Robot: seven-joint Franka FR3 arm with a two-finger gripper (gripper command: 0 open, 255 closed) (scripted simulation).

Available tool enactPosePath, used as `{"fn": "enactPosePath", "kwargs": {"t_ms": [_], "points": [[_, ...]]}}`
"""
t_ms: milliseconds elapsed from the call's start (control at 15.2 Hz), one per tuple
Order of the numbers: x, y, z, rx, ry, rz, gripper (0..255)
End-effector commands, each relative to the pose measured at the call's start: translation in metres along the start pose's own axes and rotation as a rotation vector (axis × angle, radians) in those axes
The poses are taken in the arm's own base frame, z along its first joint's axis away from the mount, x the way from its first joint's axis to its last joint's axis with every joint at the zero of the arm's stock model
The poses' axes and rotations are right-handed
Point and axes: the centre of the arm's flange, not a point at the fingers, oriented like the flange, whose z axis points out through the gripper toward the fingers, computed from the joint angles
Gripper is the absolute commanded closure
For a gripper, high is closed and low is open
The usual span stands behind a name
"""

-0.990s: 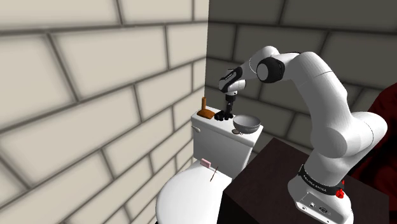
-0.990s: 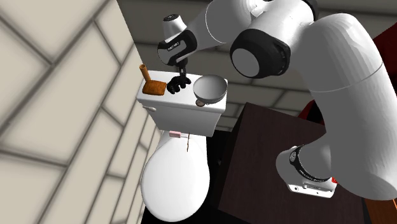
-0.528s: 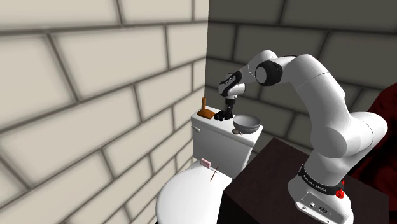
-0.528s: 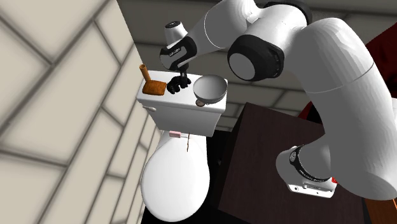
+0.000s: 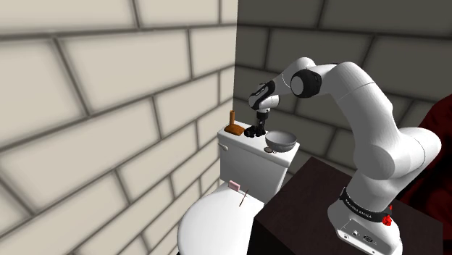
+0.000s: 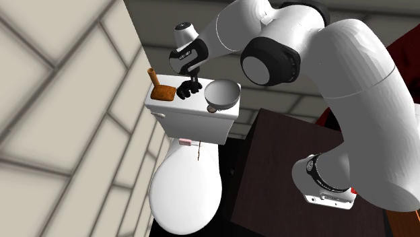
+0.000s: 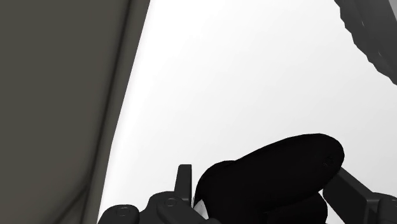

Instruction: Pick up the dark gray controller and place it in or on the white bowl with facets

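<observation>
Pincer point(image 5: 255, 130) low at toilet tank lid point(image 5: 237, 139) | dark controller point(image 7: 273, 172) lies right within it, visible part crosswise | grip: I cannot tell, black on black | faceted bowl point(image 5: 280, 140) just beside pincer, same lid.

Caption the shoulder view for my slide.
End effector at the dark controller atop a toilet tank, beside the bowl.

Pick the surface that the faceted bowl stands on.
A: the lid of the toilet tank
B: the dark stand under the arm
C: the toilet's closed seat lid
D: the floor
A: the bowl rests on the tank lid, at the end nearer the arm's stand, with the dark controller beside it on the same lid.
</observation>
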Motion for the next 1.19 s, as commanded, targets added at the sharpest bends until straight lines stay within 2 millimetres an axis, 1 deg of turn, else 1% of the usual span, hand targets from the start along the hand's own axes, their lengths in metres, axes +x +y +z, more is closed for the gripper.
{"fn": "enactPosePath", "kwargs": {"t_ms": [0, 396, 1122], "points": [[0.0, 0.0, 0.0, 0.0, 0.001, 0.0, 255], [0.0, 0.0, 0.0, 0.0, 0.001, 0.0, 255], [-0.004, -0.005, -0.057, 0.0, 0.001, 0.0, 255]]}}
